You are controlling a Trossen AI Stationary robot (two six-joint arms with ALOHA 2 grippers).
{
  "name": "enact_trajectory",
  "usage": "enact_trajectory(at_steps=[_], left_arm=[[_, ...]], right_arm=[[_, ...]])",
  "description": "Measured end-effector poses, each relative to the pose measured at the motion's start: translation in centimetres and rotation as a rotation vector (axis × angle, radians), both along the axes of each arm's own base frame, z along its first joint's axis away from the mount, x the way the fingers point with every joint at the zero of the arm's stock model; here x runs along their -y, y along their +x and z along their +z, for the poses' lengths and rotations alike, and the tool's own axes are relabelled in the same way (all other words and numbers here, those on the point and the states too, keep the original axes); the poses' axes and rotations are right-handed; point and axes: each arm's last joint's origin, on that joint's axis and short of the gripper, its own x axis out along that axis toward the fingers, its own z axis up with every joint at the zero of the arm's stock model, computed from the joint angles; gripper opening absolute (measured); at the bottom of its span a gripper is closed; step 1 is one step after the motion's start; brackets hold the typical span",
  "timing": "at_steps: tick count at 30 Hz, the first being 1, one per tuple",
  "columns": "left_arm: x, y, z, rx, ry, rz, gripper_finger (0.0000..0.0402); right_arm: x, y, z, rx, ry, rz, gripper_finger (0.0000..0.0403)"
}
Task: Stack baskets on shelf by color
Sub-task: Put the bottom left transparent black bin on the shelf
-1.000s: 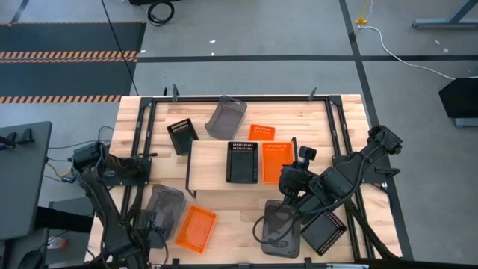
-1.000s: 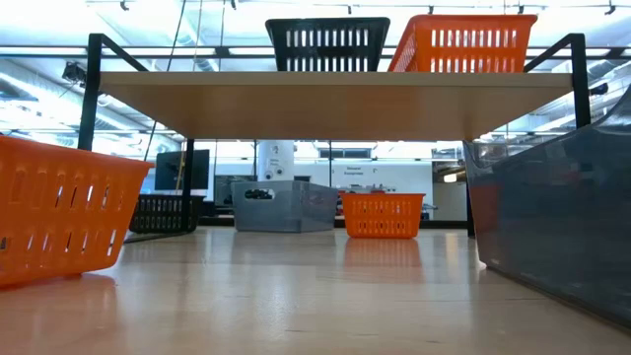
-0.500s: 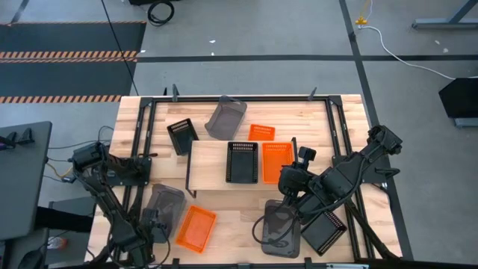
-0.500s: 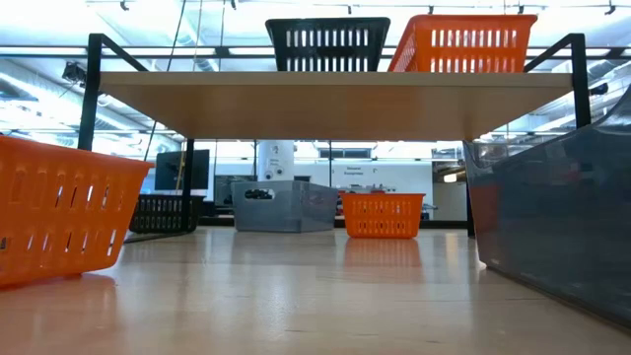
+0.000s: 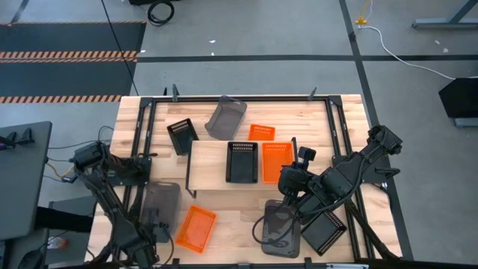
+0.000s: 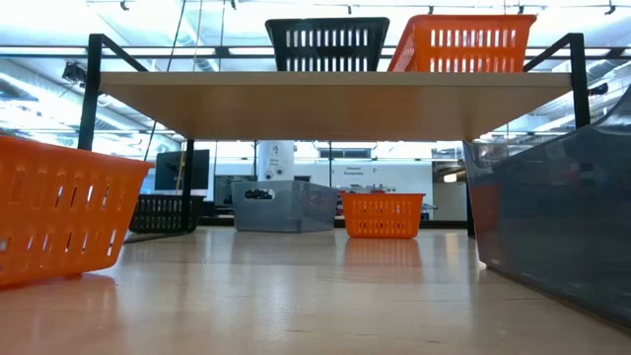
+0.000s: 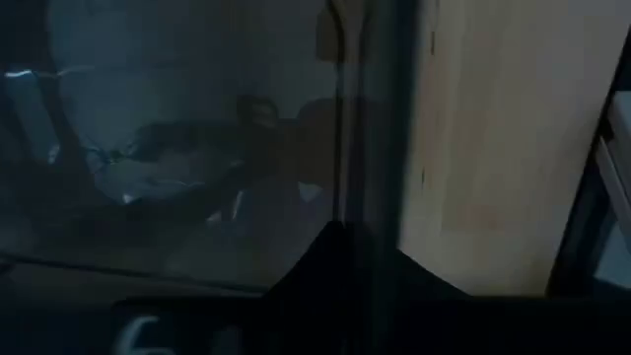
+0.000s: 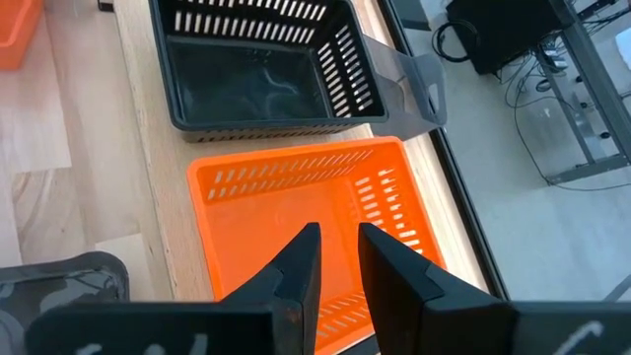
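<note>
Two baskets sit on the shelf so far: a black perforated one in the middle and an orange one right beside it, touching or nearly so.

The left gripper is down at the near left corner of the table, fingers pinched together on the rim of a grey basket. The wrist cam is pretty much filled with that dark translucent wall, with bare wood just past it. Right next to that gripper, toward the table's middle, lies a loose orange basket.

The right gripper hangs over the orange basket on the shelf with its fingers set narrow and nothing between them. Just behind and below it, off the shelf's near edge, there's another grey basket, and a black perforated basket beside that.

Beyond the shelf from both grippers: a small black basket, a tilted grey basket and a little orange basket.
</note>
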Motion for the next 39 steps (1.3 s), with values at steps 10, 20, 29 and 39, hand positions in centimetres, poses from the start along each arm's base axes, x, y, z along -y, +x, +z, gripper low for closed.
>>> enact_trajectory(at_steps=[10, 20, 29, 39], left_arm=[[-0.5, 1.7, 7.9, -0.046, 0.105, 0.053, 0.0006], [-2.9, 3.7, 13.9, 0.085, 0.075, 0.11, 0.0007], [-4.9, 6.1, 15.7, 0.232, 0.111, 0.041, 0.0007], [-8.8, 9.8, 15.9, 0.297, 0.244, 0.053, 0.0008]], right_arm=[[0.0, 0.0, 0.0, -0.001, -0.001, 0.002, 0.0078], [0.0, 0.0, 0.0, -0.002, 0.0, 0.002, 0.0078], [0.0, 0.0, 0.0, -0.002, 0.0, 0.002, 0.0078], [0.0, 0.0, 0.0, 0.0, 0.002, 0.001, 0.0078]])
